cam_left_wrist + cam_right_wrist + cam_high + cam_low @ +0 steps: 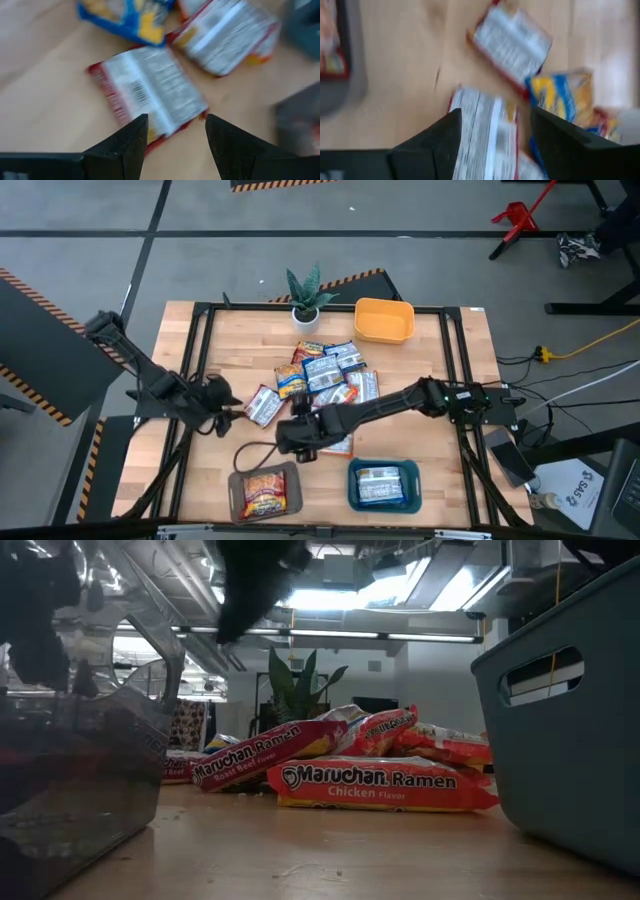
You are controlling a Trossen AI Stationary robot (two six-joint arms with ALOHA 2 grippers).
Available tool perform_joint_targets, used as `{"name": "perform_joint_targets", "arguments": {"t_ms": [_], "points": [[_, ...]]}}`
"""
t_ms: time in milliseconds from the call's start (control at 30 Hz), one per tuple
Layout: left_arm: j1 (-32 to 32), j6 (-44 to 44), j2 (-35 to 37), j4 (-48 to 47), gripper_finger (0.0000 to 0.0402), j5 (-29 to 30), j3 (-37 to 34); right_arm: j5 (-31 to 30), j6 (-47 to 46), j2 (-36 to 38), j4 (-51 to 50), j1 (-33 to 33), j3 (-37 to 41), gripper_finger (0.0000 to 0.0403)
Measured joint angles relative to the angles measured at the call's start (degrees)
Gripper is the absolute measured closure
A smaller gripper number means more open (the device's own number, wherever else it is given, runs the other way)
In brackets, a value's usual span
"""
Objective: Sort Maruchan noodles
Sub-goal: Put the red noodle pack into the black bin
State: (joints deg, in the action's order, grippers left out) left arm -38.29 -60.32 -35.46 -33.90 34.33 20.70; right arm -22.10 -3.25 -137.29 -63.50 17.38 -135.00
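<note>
Left claw (172,131), fingers apart, hovers over a red-edged Maruchan noodles (150,92) packet's white barcode back; low view shows "Chicken Flavor" fronts. Right claw (495,127) also spread.

From my station I can read "Maruchan Ramen, Chicken Flavor" on the flat orange-red plastic noodle packet (385,785) lying at the front of the pile. Behind it, the tilted red plastic packet (262,758) reads "Maruchan Ramen, Roast Beef Flavor". A white sheet (579,484) beside the table shows "SVS".
</note>
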Motion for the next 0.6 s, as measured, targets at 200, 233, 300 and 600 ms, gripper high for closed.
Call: {"name": "perform_joint_targets", "arguments": {"t_ms": [200, 233, 300, 600], "points": [[4.80, 14.82, 5.35, 13.83, 0.0211, -0.66, -4.00, 0.69, 0.69, 0.27, -10.08, -0.01, 0.00, 0.0191], [6.08, 17.29, 4.81, 15.53, 0.0211, -1.13, -4.03, 1.26, 0.76, 0.50, -11.91, 0.00, 0.00, 0.0191], [8.91, 21.73, 3.37, 19.90, 0.0211, -2.77, -4.03, 2.34, 0.95, 1.36, -16.16, 0.00, 0.00, 0.0192], [22.84, 30.92, -6.03, 30.24, 0.0212, -18.62, -4.03, 0.43, 0.49, 9.22, -26.29, -0.17, 0.67, 0.0192]]}}
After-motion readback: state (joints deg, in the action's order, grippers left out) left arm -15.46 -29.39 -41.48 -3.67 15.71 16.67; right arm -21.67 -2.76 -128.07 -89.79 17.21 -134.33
